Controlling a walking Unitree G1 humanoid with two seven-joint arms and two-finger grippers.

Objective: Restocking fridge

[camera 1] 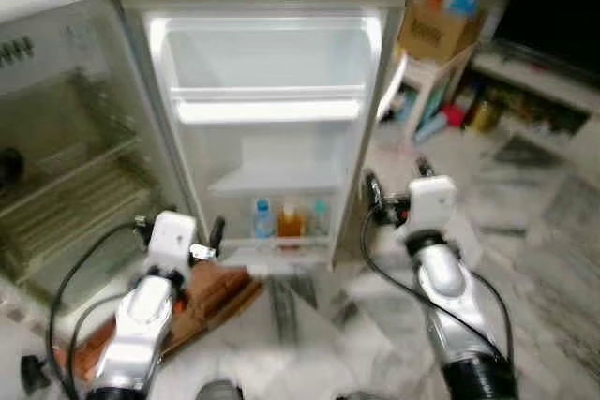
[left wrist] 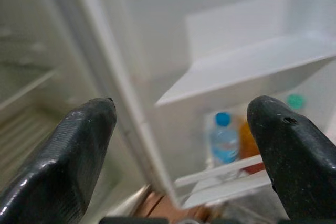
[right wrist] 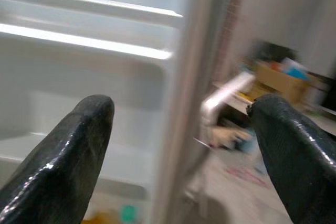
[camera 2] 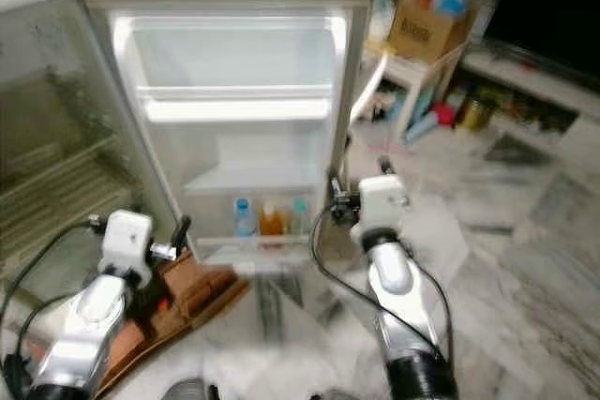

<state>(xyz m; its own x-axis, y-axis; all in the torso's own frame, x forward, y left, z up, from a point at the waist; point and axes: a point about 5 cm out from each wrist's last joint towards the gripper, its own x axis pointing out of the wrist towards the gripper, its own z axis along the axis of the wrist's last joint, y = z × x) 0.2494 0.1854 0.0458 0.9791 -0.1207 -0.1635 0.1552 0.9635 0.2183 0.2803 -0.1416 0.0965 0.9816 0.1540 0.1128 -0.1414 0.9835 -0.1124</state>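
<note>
With both the left gripper (left wrist: 181, 129) and right gripper (right wrist: 181, 129) spread and empty before the open fridge (camera 1: 267, 2), fetch stock first (three bottles (camera 1: 289, 219) already stand in its door's bottom rack).

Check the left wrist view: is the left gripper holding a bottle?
No, the left gripper is open and empty; the blue-capped bottle stands beyond it in the fridge door's bottom rack.

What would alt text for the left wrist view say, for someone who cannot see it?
Two black gripper fingers stand wide apart and empty before an open white fridge. Between them, low on the inside of the fridge's open door under a white shelf, stand a clear blue-capped bottle, an orange bottle and a green-capped one.
</note>
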